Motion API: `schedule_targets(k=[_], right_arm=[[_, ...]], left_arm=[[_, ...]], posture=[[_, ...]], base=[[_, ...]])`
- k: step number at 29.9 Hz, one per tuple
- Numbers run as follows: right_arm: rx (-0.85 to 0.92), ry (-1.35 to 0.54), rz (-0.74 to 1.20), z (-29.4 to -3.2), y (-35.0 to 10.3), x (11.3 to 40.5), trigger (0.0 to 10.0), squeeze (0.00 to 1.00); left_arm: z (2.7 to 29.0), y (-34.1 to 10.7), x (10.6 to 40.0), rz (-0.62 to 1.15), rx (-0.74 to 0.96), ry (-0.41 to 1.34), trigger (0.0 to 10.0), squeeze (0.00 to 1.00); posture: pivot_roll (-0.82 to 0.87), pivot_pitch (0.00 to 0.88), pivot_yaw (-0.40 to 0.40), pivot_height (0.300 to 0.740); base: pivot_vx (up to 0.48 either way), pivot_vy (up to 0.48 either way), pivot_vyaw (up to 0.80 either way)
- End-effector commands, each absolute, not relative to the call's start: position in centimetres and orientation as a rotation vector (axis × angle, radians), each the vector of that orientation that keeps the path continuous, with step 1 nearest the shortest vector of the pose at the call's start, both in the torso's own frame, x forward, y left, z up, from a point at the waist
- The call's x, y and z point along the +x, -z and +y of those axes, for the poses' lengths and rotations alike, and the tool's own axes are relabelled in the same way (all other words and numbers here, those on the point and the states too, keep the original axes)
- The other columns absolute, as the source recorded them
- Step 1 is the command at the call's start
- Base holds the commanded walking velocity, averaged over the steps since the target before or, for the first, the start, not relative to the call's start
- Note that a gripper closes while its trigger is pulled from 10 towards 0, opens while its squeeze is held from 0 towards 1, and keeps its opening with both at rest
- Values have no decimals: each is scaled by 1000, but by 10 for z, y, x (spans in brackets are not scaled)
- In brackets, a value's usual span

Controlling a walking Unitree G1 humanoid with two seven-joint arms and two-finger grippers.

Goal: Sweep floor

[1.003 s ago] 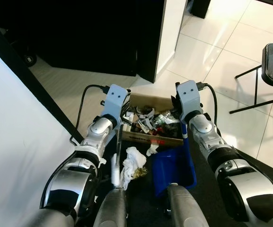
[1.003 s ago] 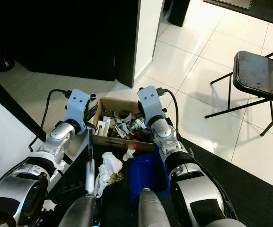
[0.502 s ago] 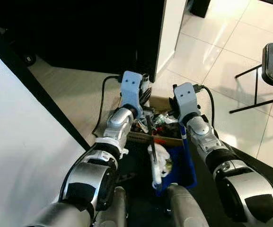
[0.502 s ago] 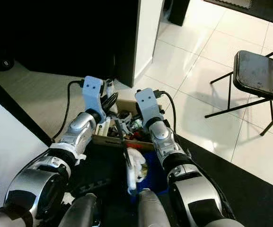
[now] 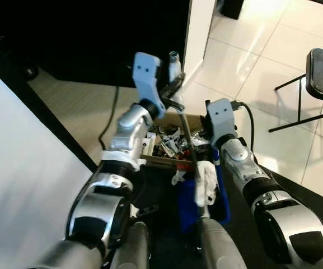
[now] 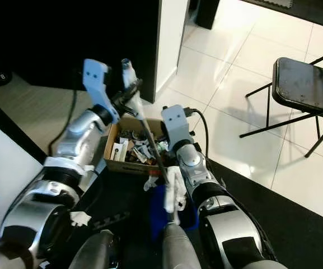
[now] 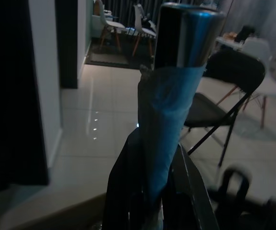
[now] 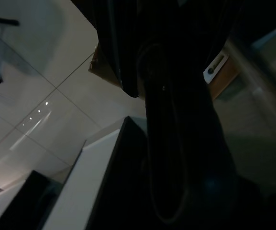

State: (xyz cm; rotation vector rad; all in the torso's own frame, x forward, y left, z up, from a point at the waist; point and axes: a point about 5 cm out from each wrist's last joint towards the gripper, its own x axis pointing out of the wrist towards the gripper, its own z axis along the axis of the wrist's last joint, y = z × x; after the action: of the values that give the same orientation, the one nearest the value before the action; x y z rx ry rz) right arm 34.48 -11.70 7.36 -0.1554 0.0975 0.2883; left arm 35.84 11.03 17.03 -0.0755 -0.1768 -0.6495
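1. The left tool [image 5: 172, 92] is raised above the cardboard box [image 6: 129, 150], its fingers clamped on the upper end of the broom handle [image 5: 185, 130].
2. The handle slants down over the box to a wad of white paper [image 5: 205, 180] at its lower end, just above the blue dustpan [image 5: 220, 207].
3. The dustpan sits on the black mat [image 6: 312, 235] right against the box's near side.
4. The right tool [image 5: 209, 140] is high above the box's right edge, holding the dustpan's handle; whether its fingers are together cannot be told.
5. A folding chair [image 6: 301, 84] stands well apart from the box.
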Motion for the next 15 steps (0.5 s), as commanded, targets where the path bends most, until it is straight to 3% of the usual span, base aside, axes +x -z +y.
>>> schedule_targets(k=[1, 8, 15], right_arm=[[-70, -318, 17, -108, -85, 346, 10000, 0], [-42, -334, -49, -107, -98, 350, 10000, 0], [92, -317, -142, -107, -120, 358, 10000, 0]], left_arm=[[120, -177, 353, -207, -15, 673, 10000, 0], [133, -179, 343, -203, 25, 682, 10000, 0], [142, -197, 338, -249, -31, 663, 10000, 0]], posture=[[33, 82, -11, 740], [33, 78, -15, 740], [37, 75, -21, 740]], base=[[0, 0, 0], [0, 0, 0], [0, 0, 0]])
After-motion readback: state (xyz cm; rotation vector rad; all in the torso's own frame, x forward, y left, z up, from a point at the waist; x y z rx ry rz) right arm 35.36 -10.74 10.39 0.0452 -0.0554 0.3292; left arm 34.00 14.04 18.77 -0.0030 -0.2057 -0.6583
